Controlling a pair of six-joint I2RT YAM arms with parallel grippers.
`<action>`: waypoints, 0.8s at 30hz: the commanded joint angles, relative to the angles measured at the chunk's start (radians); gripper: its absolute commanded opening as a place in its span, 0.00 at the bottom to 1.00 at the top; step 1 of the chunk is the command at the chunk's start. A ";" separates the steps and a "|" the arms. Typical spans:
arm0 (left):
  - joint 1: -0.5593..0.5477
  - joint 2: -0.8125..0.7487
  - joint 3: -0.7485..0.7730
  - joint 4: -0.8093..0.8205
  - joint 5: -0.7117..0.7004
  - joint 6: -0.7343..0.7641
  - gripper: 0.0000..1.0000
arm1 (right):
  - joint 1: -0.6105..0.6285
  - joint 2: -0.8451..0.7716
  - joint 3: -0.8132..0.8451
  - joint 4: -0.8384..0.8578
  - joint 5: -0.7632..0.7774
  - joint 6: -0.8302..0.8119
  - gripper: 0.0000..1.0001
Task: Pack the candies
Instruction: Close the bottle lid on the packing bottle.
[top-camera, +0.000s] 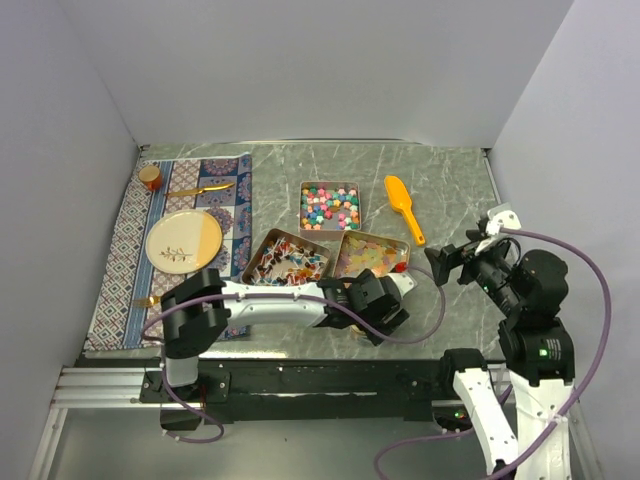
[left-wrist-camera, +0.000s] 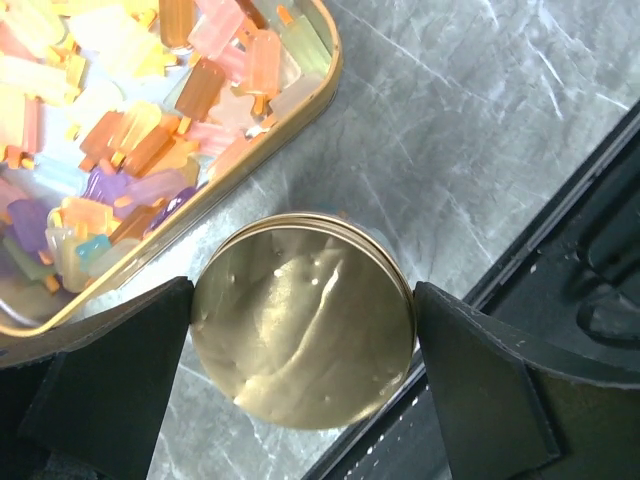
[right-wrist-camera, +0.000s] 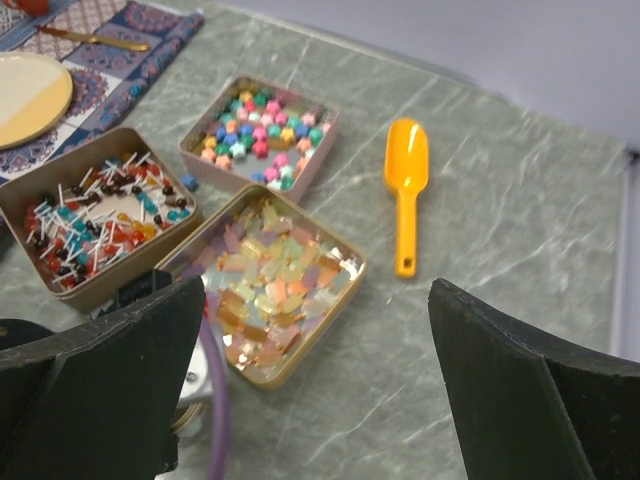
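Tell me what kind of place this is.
Probably a robotics lab test cell, not a kitchen: plain walls box in a marble-look table, two arms are bolted to a rail at its near edge, and tins of candies sit beside a staged placemat. The left gripper is open over a round gold tin.

Bright, even overhead light; soft shadows. Sheen on round gold tin (left-wrist-camera: 300, 335). Right wrist view slightly blurred.

You see a grey, marble-veined counter (top-camera: 450, 180) closed in on three sides by plain pale walls (top-camera: 300, 70), under soft, even light.
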 joint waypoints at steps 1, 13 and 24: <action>-0.006 -0.088 -0.054 0.046 0.000 0.017 0.97 | -0.004 0.001 -0.051 0.059 0.006 0.094 1.00; -0.008 -0.054 -0.054 0.128 0.017 0.038 0.97 | -0.004 0.089 -0.050 0.089 -0.044 0.069 1.00; -0.006 0.036 0.050 0.209 -0.044 0.033 0.97 | -0.004 0.054 0.011 0.042 0.004 0.074 1.00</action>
